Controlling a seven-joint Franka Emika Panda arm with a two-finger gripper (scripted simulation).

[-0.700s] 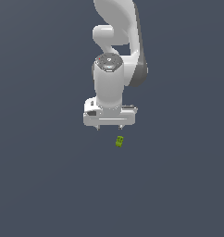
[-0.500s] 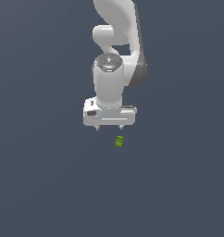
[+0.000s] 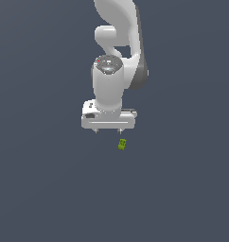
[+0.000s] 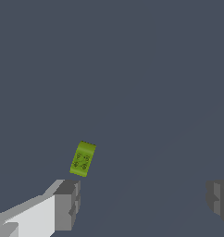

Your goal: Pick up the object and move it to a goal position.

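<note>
The object (image 3: 122,144) is a tiny lime-green block with darker green marks. It lies on the flat grey floor, just below and to the exterior view's right of the white gripper (image 3: 107,131). In the wrist view the object (image 4: 83,159) lies just beyond one grey fingertip (image 4: 67,204), off the gap between the fingers. The gripper (image 4: 144,200) is open and empty, its jaws wide apart. It hangs above the floor, apart from the object.
The white arm (image 3: 117,42) rises behind the gripper toward the top of the exterior view. The plain dark grey floor (image 3: 50,189) fills both views, with no other objects or edges in sight.
The gripper has shifted slightly toward the exterior view's left, a little away from the object. The object has not moved. The jaws stay open.
</note>
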